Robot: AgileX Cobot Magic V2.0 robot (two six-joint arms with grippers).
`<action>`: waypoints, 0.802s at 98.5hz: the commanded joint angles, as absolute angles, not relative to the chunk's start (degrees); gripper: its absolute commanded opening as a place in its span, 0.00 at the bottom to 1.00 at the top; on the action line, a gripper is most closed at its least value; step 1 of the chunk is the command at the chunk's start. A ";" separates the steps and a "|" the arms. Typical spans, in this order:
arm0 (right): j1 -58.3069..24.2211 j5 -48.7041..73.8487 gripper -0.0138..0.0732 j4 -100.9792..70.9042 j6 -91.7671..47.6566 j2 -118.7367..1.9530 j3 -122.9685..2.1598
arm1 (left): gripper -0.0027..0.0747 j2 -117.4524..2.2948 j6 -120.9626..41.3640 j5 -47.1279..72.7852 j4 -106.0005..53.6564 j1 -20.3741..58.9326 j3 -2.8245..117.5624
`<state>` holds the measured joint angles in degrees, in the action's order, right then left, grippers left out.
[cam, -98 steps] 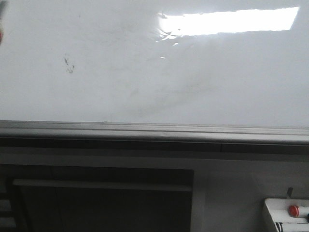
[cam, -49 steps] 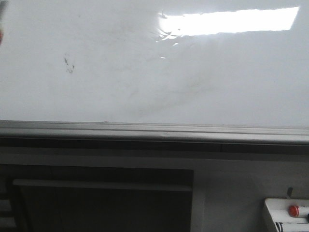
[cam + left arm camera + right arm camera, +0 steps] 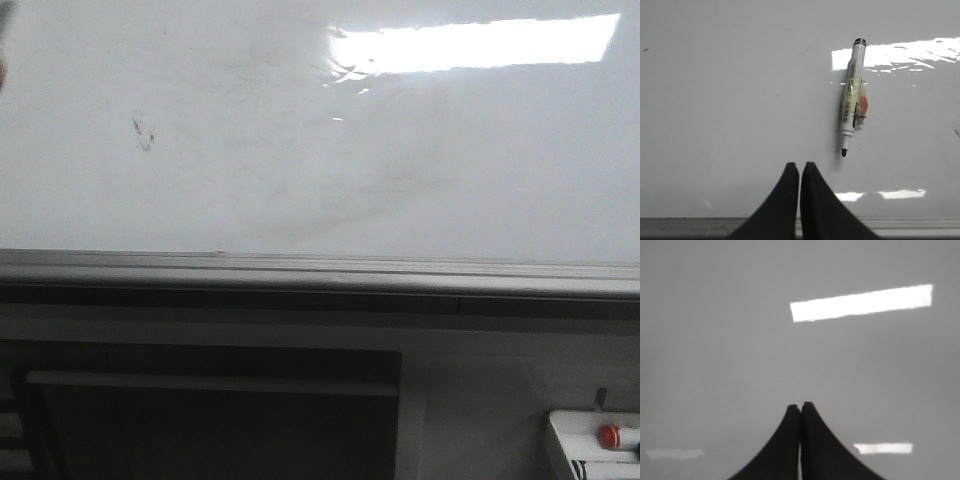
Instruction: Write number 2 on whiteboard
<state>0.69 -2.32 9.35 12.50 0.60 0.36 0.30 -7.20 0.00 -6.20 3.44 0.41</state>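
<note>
I see a glossy white whiteboard (image 3: 300,150) with faint grey smears, a grey edge rail (image 3: 320,270), and a white black-tipped marker (image 3: 851,97).

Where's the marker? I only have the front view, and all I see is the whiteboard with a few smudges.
Observer: The left wrist view shows the marker lying flat on the whiteboard, ahead of the left hand and not touching it.
Operator: Is it capped?
Observer: No, its dark tip is bare and points back toward the hand's side.
Operator: Is either hand holding anything?
Observer: No, the left hand and the right hand are both shut and empty.
</note>
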 commanded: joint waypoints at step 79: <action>0.84 37.44 0.08 5.91 4.69 -23.80 -38.22 | 0.01 -22.94 -7.11 32.03 -9.37 3.48 39.24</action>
